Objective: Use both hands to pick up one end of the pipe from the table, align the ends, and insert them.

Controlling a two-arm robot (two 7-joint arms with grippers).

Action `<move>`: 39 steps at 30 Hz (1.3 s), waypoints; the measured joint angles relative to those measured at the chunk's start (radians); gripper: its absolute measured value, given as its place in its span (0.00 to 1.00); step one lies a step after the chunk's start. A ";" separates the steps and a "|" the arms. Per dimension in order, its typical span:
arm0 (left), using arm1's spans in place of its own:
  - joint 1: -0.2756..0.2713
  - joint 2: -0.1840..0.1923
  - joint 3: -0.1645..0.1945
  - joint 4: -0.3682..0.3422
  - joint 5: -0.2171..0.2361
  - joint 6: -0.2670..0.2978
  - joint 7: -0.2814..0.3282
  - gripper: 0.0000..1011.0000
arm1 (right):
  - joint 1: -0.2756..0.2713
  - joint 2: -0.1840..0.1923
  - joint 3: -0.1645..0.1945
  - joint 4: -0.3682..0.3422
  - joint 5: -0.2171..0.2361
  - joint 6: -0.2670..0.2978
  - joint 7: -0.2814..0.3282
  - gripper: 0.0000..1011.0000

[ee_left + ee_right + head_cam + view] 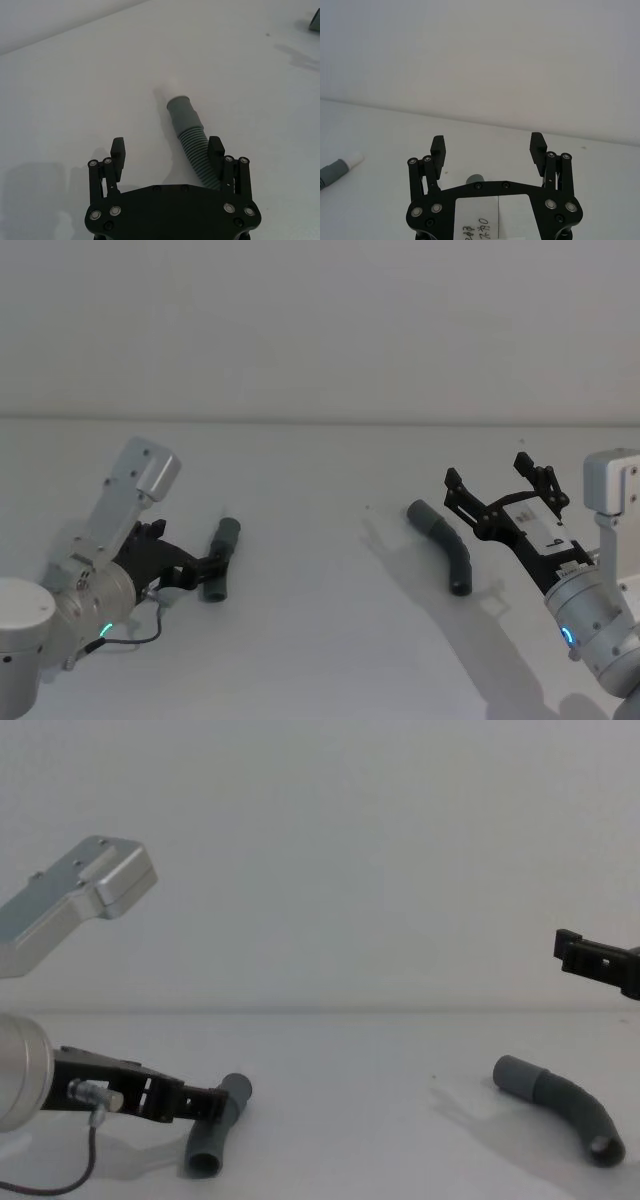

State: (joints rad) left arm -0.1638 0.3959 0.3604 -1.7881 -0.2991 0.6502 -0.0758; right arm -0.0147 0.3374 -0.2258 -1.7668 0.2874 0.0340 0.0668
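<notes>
Black left gripper: wide open, empty — dark grey ribbed bent pipe piece sits beside one finger; centre it, then close.
Black right gripper: open, empty — raised near smooth grey curved pipe piece.

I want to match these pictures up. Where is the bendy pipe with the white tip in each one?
Head view: the pipe with the white tip lies left of centre, at the left gripper.
Left wrist view: the pipe runs in along one of the open fingers.
Right wrist view: it is far off, to one side of the right gripper.
Chest view: low on the left.
Shared landmark: the left gripper.
</notes>
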 joint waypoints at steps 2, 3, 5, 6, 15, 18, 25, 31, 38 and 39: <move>0.000 -0.002 0.000 0.002 0.000 -0.004 -0.003 0.99 | 0.000 0.000 0.000 0.000 0.000 0.000 0.000 0.99; 0.000 -0.004 0.000 0.004 0.000 -0.008 -0.006 0.99 | 0.000 0.000 0.000 0.000 0.000 0.000 0.000 0.99; 0.000 -0.006 0.000 0.006 0.000 -0.011 -0.008 0.99 | 0.000 0.000 0.000 0.000 0.000 0.000 0.000 0.99; 0.000 -0.008 0.001 0.007 0.000 -0.014 -0.012 0.99 | 0.000 0.000 0.000 0.000 0.000 0.000 0.000 0.99; -0.001 -0.017 0.006 0.011 0.003 -0.029 -0.026 0.99 | 0.000 0.000 0.000 0.000 0.000 0.000 0.000 0.99; -0.002 -0.022 0.008 0.013 0.005 -0.031 -0.029 0.99 | 0.000 0.000 0.000 0.000 0.000 0.000 0.000 0.99; -0.007 -0.035 0.009 0.017 0.009 -0.024 -0.032 0.99 | 0.000 0.000 0.000 0.000 0.000 0.000 0.000 0.99; -0.013 -0.052 0.008 0.023 0.009 -0.001 -0.028 0.99 | 0.000 0.000 0.000 0.000 0.000 0.000 0.000 0.99; -0.022 -0.072 0.004 0.033 0.008 0.021 -0.022 0.99 | 0.000 0.000 0.000 0.000 0.000 0.000 0.000 0.99; -0.024 -0.078 0.003 0.035 0.008 0.025 -0.020 0.99 | 0.000 0.000 0.000 0.000 0.000 0.000 0.000 0.99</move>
State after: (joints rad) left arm -0.1881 0.3181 0.3632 -1.7529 -0.2914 0.6756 -0.0955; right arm -0.0147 0.3375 -0.2258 -1.7668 0.2874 0.0340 0.0668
